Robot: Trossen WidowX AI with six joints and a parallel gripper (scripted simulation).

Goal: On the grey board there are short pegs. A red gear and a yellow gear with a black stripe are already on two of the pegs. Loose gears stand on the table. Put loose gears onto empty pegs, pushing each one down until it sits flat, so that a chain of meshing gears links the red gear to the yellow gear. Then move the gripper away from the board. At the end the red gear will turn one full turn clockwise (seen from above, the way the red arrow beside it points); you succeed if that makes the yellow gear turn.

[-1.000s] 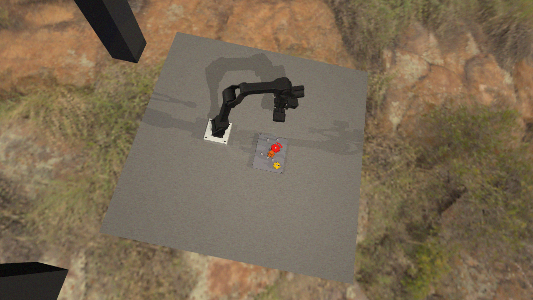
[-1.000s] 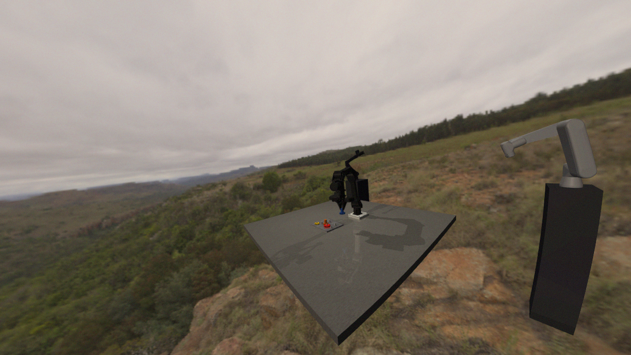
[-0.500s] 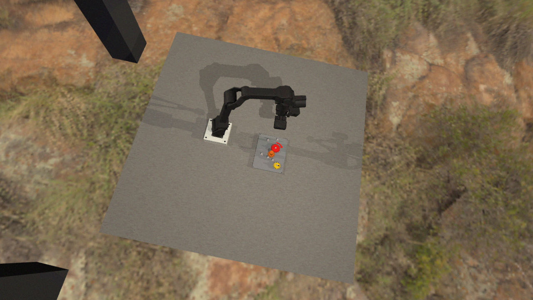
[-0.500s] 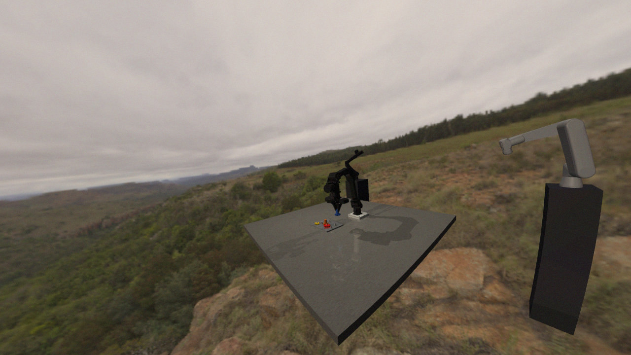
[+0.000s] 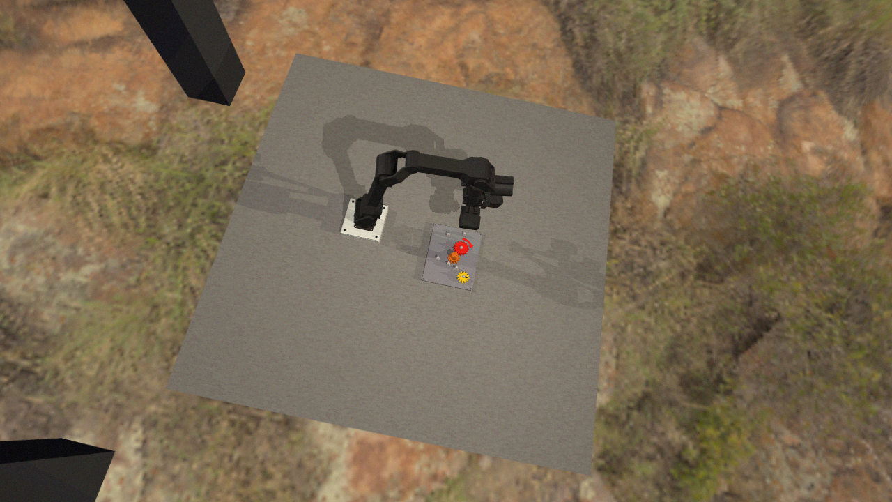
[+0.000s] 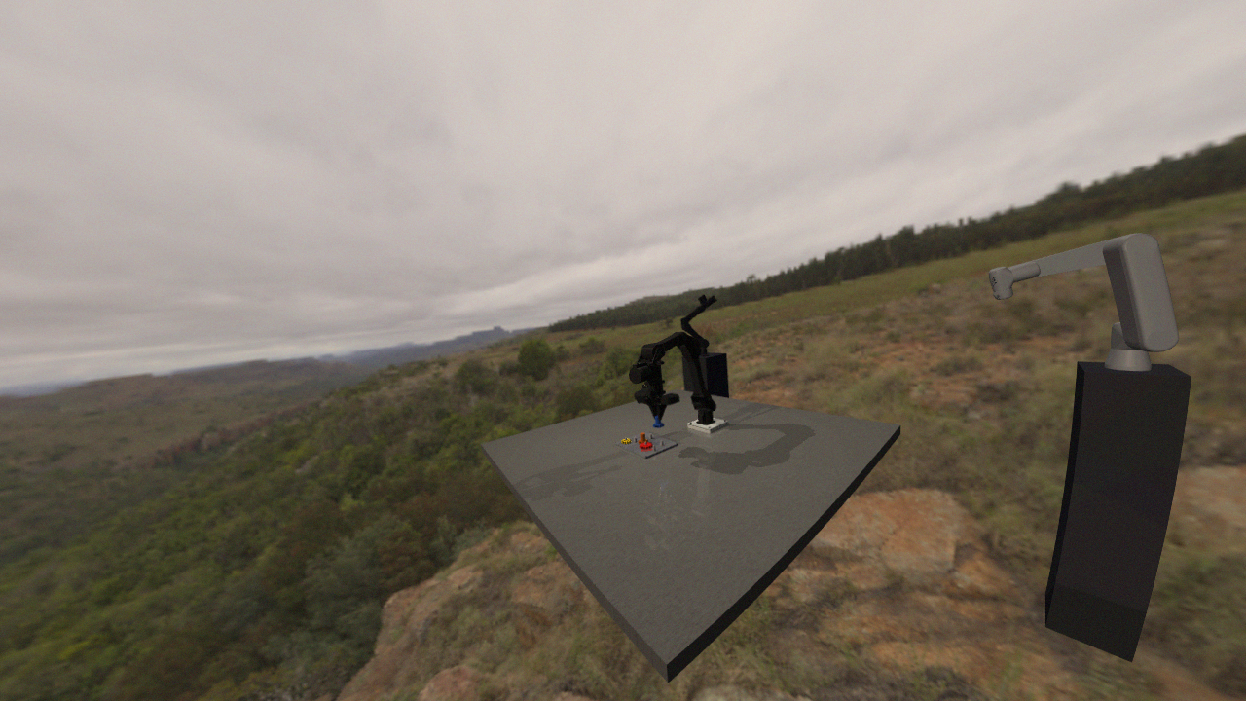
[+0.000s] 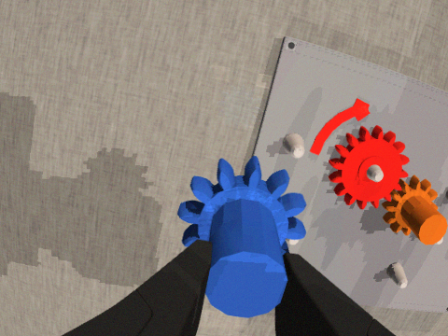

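My gripper (image 7: 245,261) (image 6: 657,418) is shut on the round handle of a blue gear (image 7: 243,224) (image 6: 657,424), held in the air near the board's edge. The grey board (image 7: 327,70) (image 5: 433,271) carries a red gear (image 7: 369,179) (image 5: 459,249) (image 6: 645,445) on a peg, with the red arrow (image 7: 333,123) beside it. An orange gear (image 7: 413,207) (image 5: 453,257) (image 6: 642,437) with a handle stands on the board, next to the red gear, their teeth close together. The yellow gear (image 5: 461,278) (image 6: 625,441) is at the board's far end. Below the blue gear a peg is mostly hidden.
Empty pegs show on the board, one beside the arrow (image 7: 294,145) and one below the orange gear (image 7: 398,275); two pegs stand between the orange and yellow gears. The arm's white base plate (image 5: 362,233) (image 6: 706,425) is on the table (image 5: 349,324) (image 6: 679,558), beside the board.
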